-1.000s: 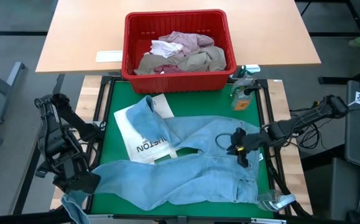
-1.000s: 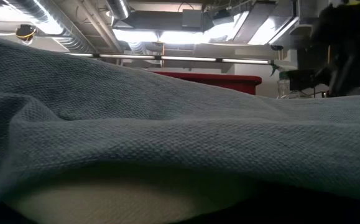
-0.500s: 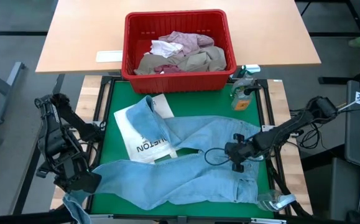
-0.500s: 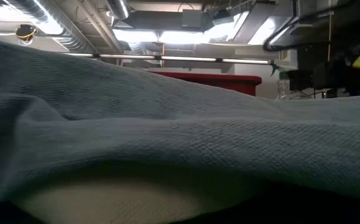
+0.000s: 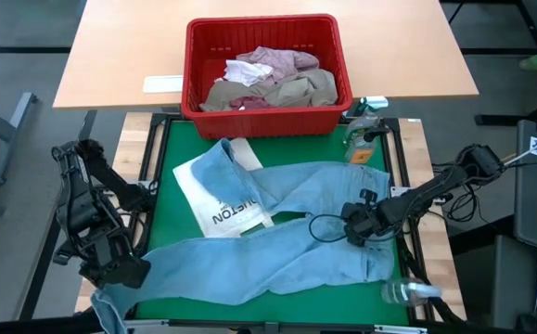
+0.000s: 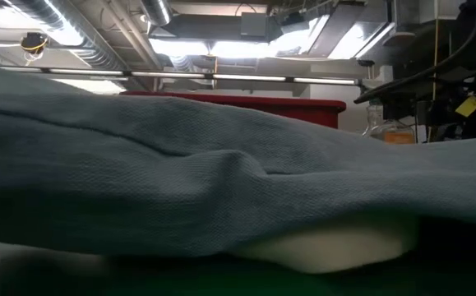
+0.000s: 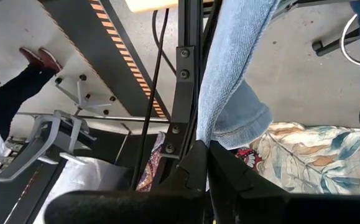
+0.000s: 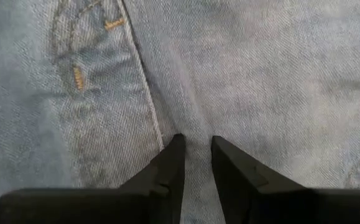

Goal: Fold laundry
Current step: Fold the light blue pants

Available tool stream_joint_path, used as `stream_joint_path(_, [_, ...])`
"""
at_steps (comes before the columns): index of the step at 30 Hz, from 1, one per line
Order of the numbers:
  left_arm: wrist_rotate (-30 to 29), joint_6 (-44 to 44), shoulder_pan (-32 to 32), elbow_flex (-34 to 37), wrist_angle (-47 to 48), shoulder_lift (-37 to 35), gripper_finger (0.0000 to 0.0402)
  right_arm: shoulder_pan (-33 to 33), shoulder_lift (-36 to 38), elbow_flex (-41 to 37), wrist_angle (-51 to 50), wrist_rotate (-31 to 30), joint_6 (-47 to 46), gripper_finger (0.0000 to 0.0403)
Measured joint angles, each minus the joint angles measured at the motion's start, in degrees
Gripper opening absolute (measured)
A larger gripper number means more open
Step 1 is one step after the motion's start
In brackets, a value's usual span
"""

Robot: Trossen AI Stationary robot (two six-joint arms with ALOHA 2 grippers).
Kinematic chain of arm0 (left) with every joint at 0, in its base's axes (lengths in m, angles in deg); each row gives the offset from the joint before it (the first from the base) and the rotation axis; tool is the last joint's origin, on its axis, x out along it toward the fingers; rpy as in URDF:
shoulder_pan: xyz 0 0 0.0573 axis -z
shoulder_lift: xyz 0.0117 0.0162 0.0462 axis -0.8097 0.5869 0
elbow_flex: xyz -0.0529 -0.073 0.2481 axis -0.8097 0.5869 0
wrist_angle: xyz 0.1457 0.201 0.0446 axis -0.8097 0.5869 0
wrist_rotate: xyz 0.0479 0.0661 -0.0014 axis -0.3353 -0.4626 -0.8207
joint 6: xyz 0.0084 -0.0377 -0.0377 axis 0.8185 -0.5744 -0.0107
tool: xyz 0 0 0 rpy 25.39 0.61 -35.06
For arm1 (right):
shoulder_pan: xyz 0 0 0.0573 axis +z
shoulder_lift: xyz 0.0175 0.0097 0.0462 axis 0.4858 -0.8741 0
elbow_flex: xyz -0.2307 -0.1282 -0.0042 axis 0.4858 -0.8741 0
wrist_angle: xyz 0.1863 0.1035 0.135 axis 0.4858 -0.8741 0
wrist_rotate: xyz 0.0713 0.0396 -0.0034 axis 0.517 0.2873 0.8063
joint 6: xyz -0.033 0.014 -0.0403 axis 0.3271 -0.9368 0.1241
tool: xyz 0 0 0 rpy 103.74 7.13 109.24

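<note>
Right hand [image 5: 356,225] rests part open on the jeans [image 5: 277,250] at the seat, probably for dragging; left hand [image 5: 120,276], closed, clamps a leg hem off the counter [image 5: 180,139].

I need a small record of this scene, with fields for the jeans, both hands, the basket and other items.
jeans: light blue jeans spread across the green mat, one leg end hanging off the table's near left corner
left hand: left hand by that corner, shut on the jeans leg end
right hand: right hand on the jeans' waist part, fingers part open
basket: red basket on the wooden table behind, holding mixed garments
other items: white printed bag partly under the jeans; spray bottle at the mat's far right corner
</note>
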State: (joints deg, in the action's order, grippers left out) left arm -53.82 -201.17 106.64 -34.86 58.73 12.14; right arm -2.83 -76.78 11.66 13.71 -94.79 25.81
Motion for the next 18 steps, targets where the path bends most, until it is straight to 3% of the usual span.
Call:
stream_joint_path(4, [-2.5, -0.8, -1.3, 0.0, 0.0, 0.0, 0.0000, 0.0, 0.1, 1.0, -0.4, 0.3, 0.1, 0.0082])
stream_joint_path(11, [-20.1, 6.1, -6.4, 0.0, -3.6, 0.0, 0.0000, 0.0, 1.2, 7.6, -3.9, 1.9, 2.5, 0.0082])
stream_joint_path(18, [-36.4, 10.4, -10.5, 0.0, -13.5, 0.0, 0.0000, 0.0, 1.2, 13.3, -5.9, 1.9, 6.0, 0.0082])
